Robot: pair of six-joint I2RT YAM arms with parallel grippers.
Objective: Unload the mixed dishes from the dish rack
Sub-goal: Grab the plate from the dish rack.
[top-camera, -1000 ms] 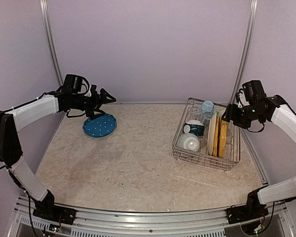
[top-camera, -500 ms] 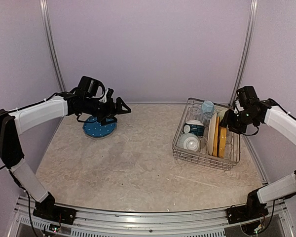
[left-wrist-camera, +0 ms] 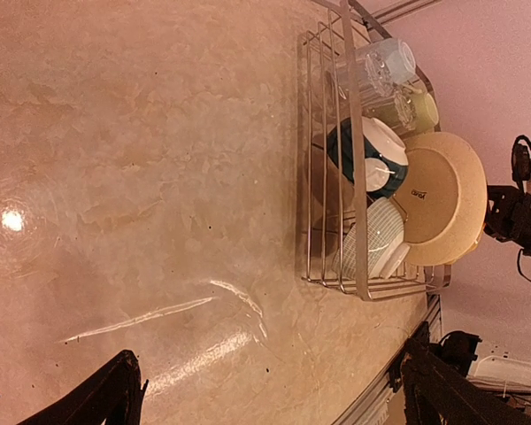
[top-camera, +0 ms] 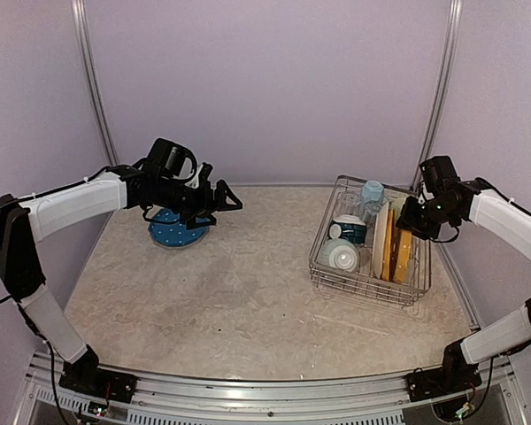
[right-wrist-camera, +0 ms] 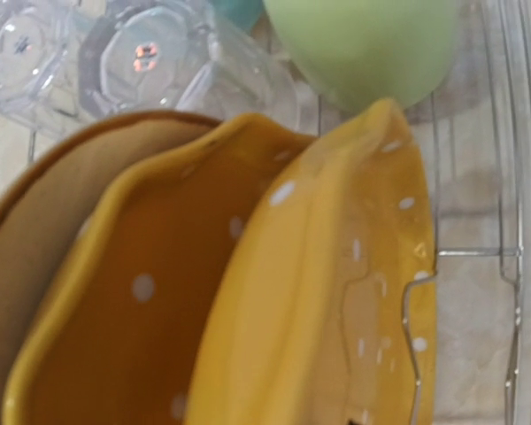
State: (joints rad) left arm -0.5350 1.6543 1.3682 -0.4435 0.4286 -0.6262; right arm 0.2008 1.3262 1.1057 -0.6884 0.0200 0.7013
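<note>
While the beige table (top-camera: 248, 292) spreads between lilac walls (top-camera: 274, 88), the dish rack (top-camera: 363, 288) sits near its right edge; my left gripper (top-camera: 225, 202) gapes wide, my right gripper (top-camera: 409, 221) hangs at the yellow plates (top-camera: 400, 250), grip unclear.

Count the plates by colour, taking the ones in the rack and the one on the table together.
Blue plate: 1
Cream plate: 1
Yellow dotted plates: 2
Total: 4
</note>
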